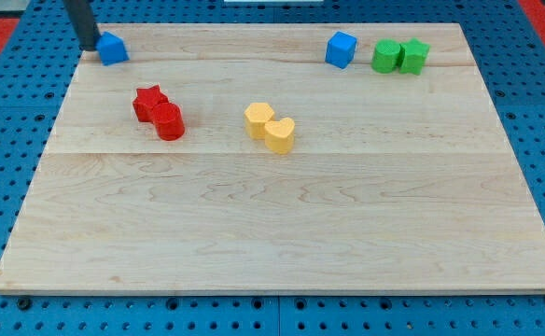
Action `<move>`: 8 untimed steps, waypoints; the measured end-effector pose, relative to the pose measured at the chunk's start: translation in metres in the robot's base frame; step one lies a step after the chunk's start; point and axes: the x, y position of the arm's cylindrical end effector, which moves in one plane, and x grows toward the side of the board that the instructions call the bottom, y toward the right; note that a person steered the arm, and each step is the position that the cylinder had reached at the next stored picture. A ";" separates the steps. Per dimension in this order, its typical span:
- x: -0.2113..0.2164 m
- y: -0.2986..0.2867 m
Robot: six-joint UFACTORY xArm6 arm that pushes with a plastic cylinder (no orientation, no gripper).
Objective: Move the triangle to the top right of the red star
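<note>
On the desk (282, 233) lie eight blocks: two red, two yellow, two green-ish... counted by colour, two red (red star (148, 101), red cylinder (170, 122)), two yellow (270, 127), two green (399, 56), and two blue: a blue triangle (113, 48) far left and a blue cube (341, 49). The tool is a plain rod with nothing to spread or pinch; its tip (90, 46) touches the triangle's left side.

Just one plain dark rod, straight and round, near-black with a faint bluish sheen, ending in my tip (90, 46), blunt.

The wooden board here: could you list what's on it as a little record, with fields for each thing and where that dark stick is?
board: pale wooden table top
my tip: view's top left, touching or nearly touching the blue triangle's left side
blue triangle: top left corner
red star: left of centre
red cylinder: touching the star, lower right of it
yellow blocks: two, touching, near centre
blue cube: top right
green blocks: two, side by side, right of the cube
</note>
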 end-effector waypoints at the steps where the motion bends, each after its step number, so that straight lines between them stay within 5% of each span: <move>1: 0.027 0.051; 3: 0.029 0.152; 4: 0.071 0.204; 6: 0.055 0.346; 8: 0.021 0.364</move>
